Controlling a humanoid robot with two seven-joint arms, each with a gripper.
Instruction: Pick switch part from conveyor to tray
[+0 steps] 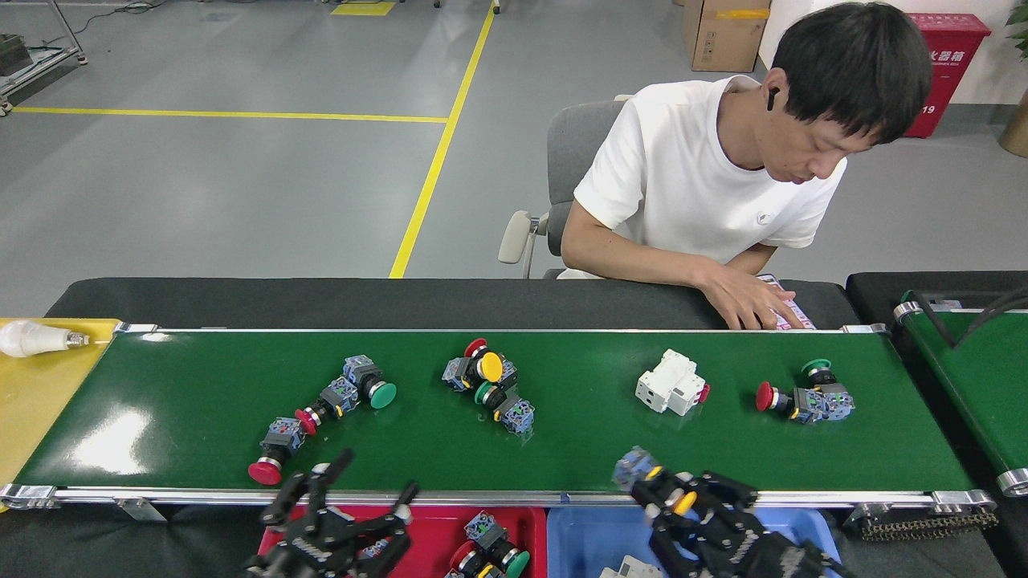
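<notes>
Right tool (673, 496) clamped on yellow-capped switch part (652, 484) above conveyor (578, 449)

Across my conveyor (562, 449) the widest bare green lies at the far left of the frame, left of a row of three switches (321, 409) at lower left. Between that row and the cluster (488, 385) at centre there is a clear lane from near rail to far rail. Right of the cluster a broader open stretch runs to the white breaker (671, 382). Just beyond it a pair of switches (807, 393) stands, with bare belt again to the right end. Along the far edge at upper right a person's hand (743, 301) rests on the black table (361, 301), blocking reach there.
</notes>
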